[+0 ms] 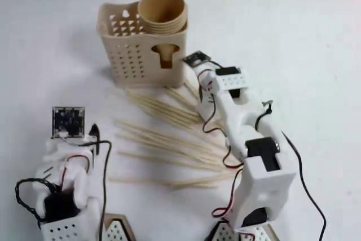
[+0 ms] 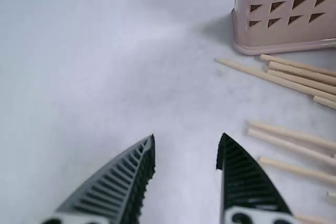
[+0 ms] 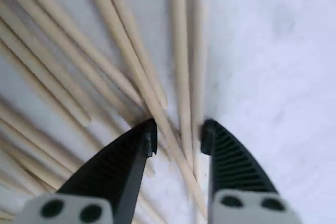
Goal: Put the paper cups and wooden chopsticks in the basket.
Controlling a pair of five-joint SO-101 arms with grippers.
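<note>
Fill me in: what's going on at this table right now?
The stacked paper cups already sit in the basket. Most of the wooden chopsticks lie scattered on the table in front of it. The right gripper is down in the pile, open, with a few sticks between its fingers but not clamped. The left gripper is open over bare table, holding nothing.

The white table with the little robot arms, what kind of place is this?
Probably a robot test bench or lab, not a kitchen: two small wired arms sit at a white table, with wooden chopsticks scattered loose beside a basket holding paper cups.
</note>
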